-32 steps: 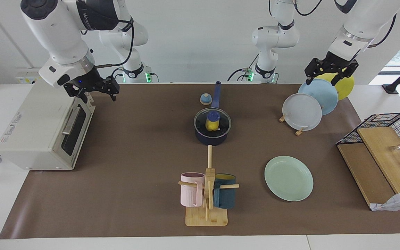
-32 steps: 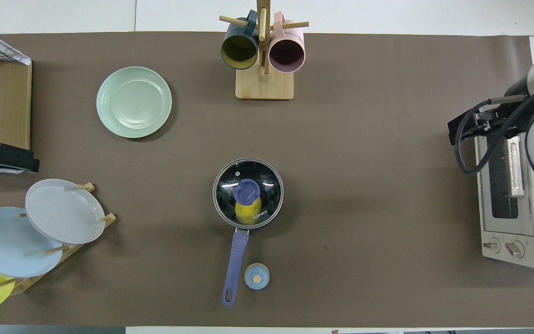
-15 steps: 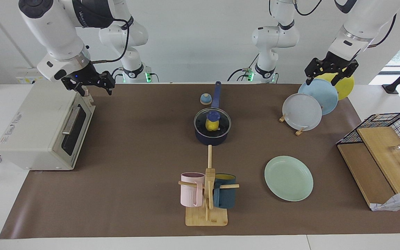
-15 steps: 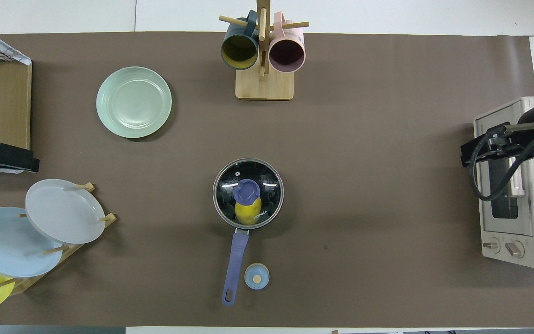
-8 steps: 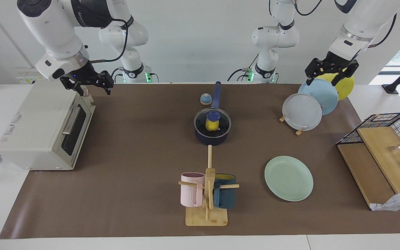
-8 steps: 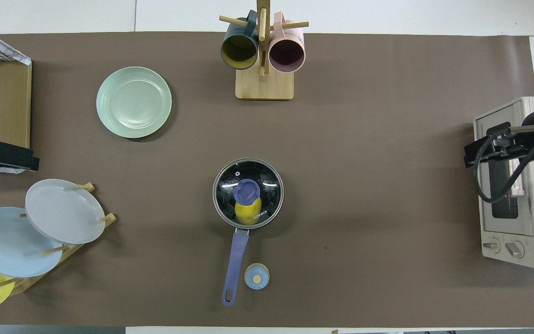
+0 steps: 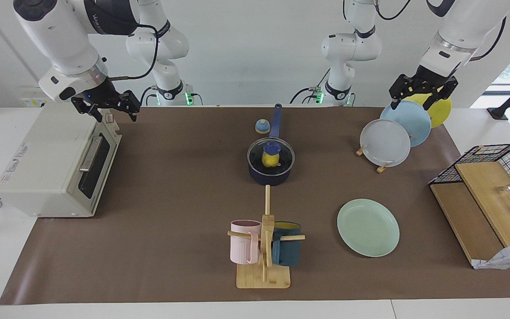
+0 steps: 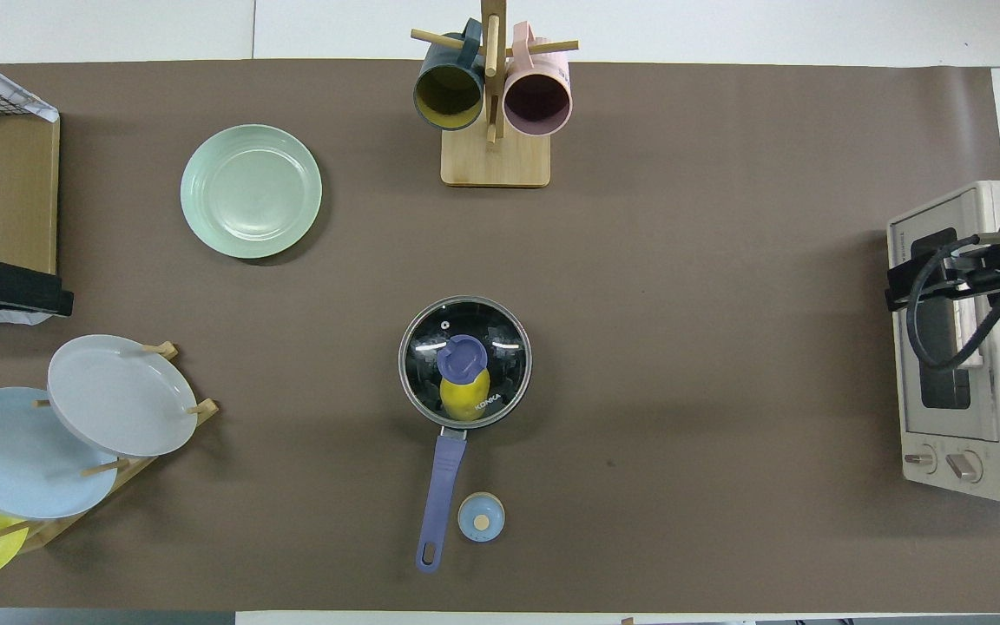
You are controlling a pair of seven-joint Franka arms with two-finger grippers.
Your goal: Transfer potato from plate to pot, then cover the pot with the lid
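Retreating toward the frame's upper left, the right gripper (image 7: 106, 107) hung over the toaster oven (image 7: 56, 164), fingers spread and empty. Mid-frame on the bench, the glossy yellow potato (image 7: 270, 160) sat inside the pot (image 7: 270, 175) under the lid (image 7: 271, 153); nothing seemed left to do. Upper right, the left gripper (image 7: 422, 91) waited, fingers released.

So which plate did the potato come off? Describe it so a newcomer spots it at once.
Start at the wooden mug tree. Beside it, toward the left arm's end of the table, the plate lies flat on the brown mat. It is pale mint green, while the grey, light blue and yellow ones stand upright in a rack.
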